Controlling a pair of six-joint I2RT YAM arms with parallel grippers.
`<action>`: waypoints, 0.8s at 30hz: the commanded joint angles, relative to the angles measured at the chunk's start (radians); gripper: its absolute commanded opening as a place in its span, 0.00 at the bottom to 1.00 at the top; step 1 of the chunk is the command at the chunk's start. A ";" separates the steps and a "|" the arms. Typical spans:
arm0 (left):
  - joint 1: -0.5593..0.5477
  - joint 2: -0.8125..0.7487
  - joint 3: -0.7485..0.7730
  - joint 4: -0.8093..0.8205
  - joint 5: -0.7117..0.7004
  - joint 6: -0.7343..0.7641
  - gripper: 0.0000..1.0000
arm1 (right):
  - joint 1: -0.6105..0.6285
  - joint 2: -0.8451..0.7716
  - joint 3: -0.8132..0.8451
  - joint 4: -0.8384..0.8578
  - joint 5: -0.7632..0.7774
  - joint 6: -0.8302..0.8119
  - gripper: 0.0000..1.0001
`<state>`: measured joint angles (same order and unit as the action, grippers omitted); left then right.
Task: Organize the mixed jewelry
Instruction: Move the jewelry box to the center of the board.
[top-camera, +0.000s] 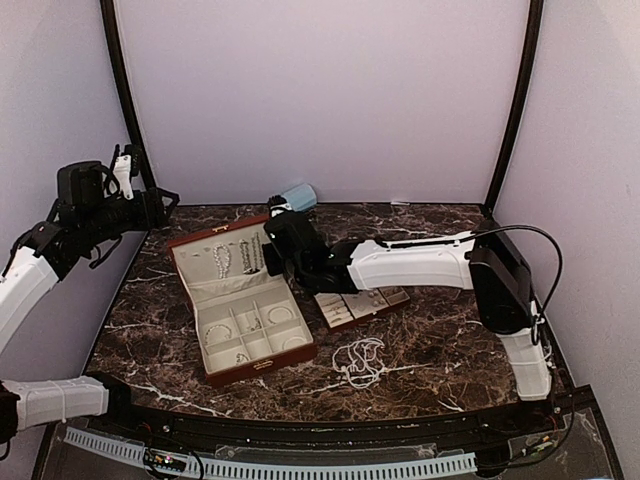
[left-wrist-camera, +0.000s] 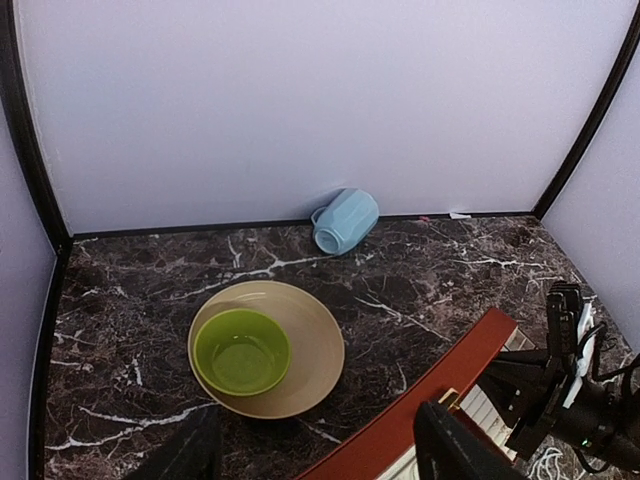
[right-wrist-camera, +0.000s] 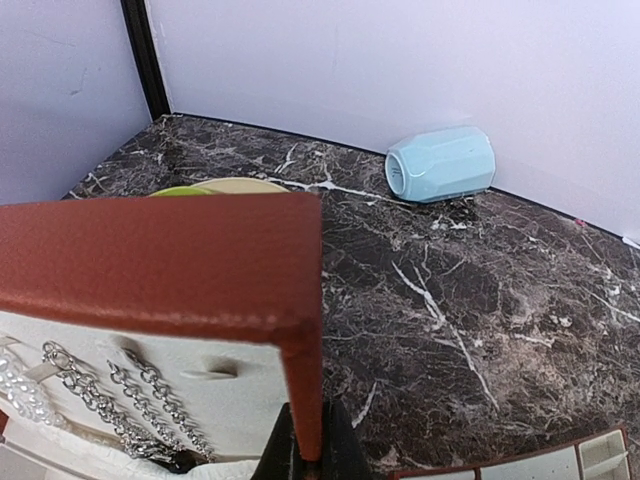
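Top external view: a tangle of pearl-like bead strands (top-camera: 360, 362) lies loose on the dark marble table (top-camera: 470, 340). It sits nearer than a small divider tray (top-camera: 362, 305) and to the right of the open reddish-brown case (top-camera: 262, 367). More jewelry sits inside the case. There are thin bangles (top-camera: 218, 333) in the cream compartments and silvery chains (top-camera: 238, 258) hanging on the raised lid (top-camera: 215, 231).

The right gripper (top-camera: 272, 262) is at the lid's right edge. Its wrist view shows the jaws pinched together on that edge.

A pale blue cup (top-camera: 298, 197) lies on its side against the far wall.

The left gripper (left-wrist-camera: 318, 450) is lifted at the far left, well apart from the case. Its fingers are spread with nothing between them. Its wrist view looks down on a tan plate (left-wrist-camera: 312, 352) holding a green bowl (left-wrist-camera: 240, 352).
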<state>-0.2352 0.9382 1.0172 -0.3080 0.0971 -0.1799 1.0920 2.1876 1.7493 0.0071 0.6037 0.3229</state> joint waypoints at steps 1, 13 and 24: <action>0.014 -0.028 -0.077 0.103 0.009 0.020 0.68 | -0.023 0.009 0.100 0.136 0.036 0.020 0.00; 0.015 -0.100 -0.206 0.239 -0.065 0.115 0.68 | -0.032 -0.051 0.064 0.149 -0.204 -0.025 0.54; 0.016 -0.145 -0.237 0.277 0.017 0.167 0.69 | -0.035 -0.364 -0.241 0.169 -0.468 -0.028 0.79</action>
<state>-0.2260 0.8211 0.8062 -0.0788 0.0597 -0.0521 1.0557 2.0037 1.6150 0.1272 0.2260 0.2901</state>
